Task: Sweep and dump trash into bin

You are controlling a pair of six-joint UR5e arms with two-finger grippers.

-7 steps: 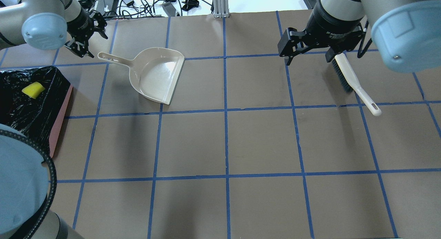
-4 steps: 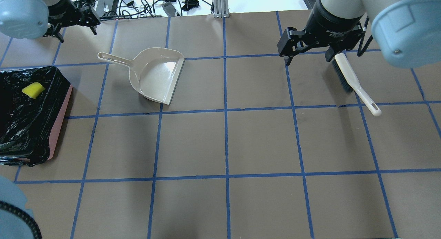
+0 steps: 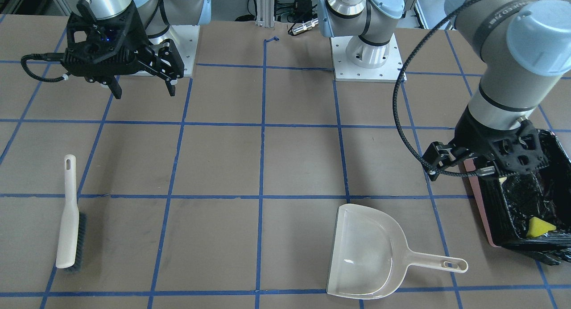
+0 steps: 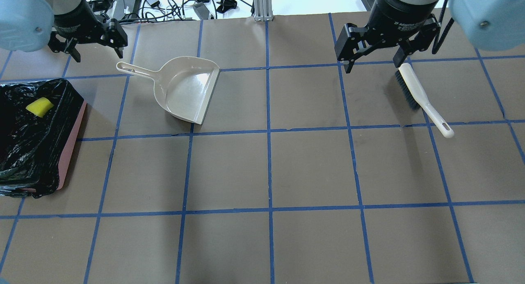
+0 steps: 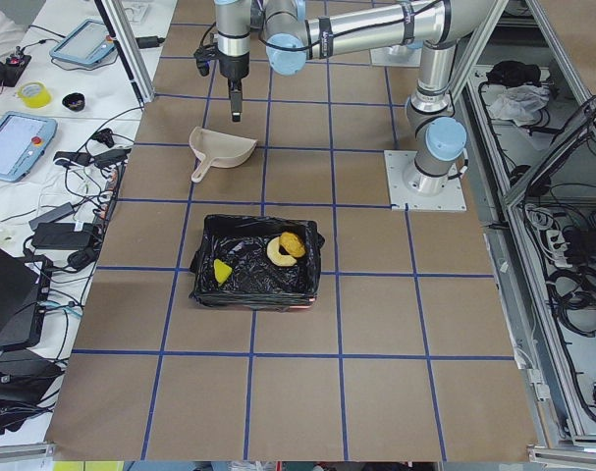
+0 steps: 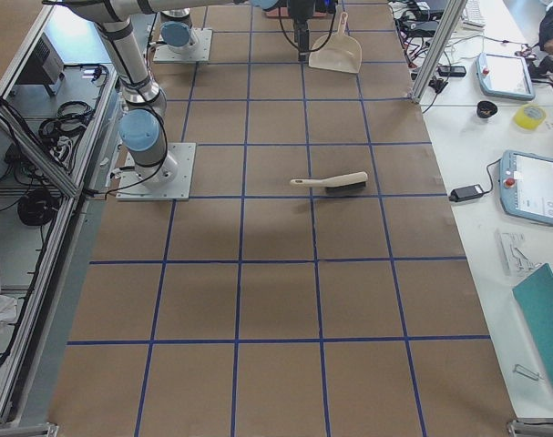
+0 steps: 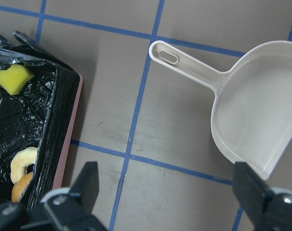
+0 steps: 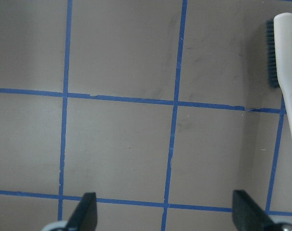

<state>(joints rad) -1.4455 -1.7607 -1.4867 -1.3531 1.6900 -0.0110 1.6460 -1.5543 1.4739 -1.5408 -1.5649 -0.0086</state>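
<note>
Black-lined bin (image 4: 70, 141) is sitting far left, holding the sponge (image 4: 39, 106), bread ring (image 7: 21, 161) and brown lump (image 7: 20, 191). Left gripper (image 4: 98, 54), the nearer one, is hovering wide and empty beyond it, beside the dustpan (image 4: 186, 91), whose handle is pointing gripperward. Right gripper (image 4: 372, 66) is hanging wide and empty by the brush (image 4: 414, 89). Nothing seems left to sweep.

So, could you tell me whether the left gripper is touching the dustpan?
Apart: the left wrist view shows bare table between the left gripper and the dustpan.
</note>
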